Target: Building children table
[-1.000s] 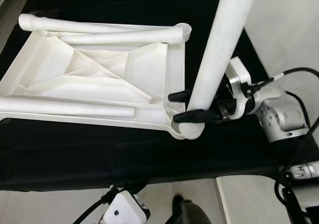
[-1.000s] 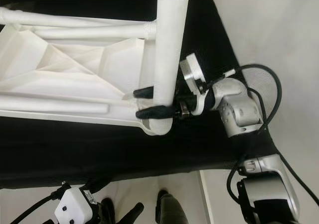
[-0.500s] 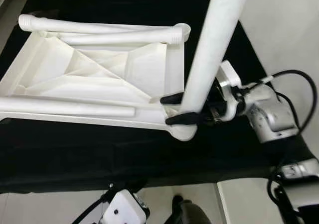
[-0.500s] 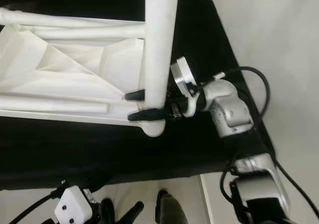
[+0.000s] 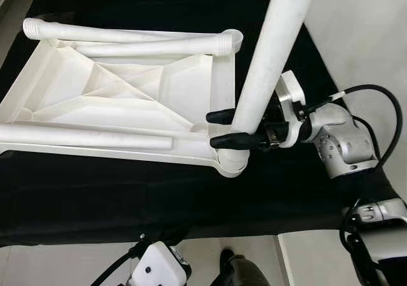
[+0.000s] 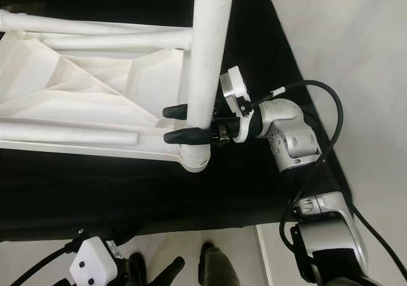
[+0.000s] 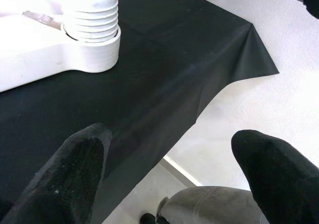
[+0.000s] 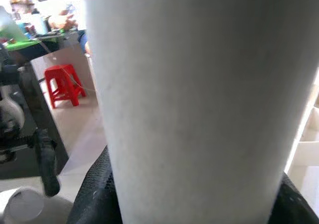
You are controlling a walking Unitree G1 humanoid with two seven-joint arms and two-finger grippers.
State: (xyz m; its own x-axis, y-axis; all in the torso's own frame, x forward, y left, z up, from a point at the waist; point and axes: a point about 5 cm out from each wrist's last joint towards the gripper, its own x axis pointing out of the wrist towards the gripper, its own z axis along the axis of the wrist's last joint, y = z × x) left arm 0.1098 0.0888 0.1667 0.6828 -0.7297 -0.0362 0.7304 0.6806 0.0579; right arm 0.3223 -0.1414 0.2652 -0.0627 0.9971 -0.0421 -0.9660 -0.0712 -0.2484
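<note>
A white children's table top (image 5: 121, 102) lies upside down on a black cloth (image 5: 127, 197). A white table leg (image 5: 270, 51) stands in the top's near right corner socket (image 5: 233, 162). My right gripper (image 5: 217, 128) is shut on this leg just above the socket. The right wrist view has the leg (image 8: 199, 99) pressed close between the fingers (image 8: 94, 189). The leg's ribbed base (image 7: 92, 15) sits in the socket. My left gripper (image 7: 174, 179) hangs open in front of the table edge, holding nothing. Two more legs (image 5: 127, 35) lie along the far edge, and another leg (image 5: 82, 136) lies near the front.
The black cloth ends at a corner (image 7: 256, 50) on the right, with pale floor (image 5: 362, 32) beyond it. A person's leg stands on the floor below the front edge. My left arm (image 5: 159, 267) is low at the front.
My right gripper has shifted slightly left. The leg's base has moved left over the corner socket, and it stands more upright.
</note>
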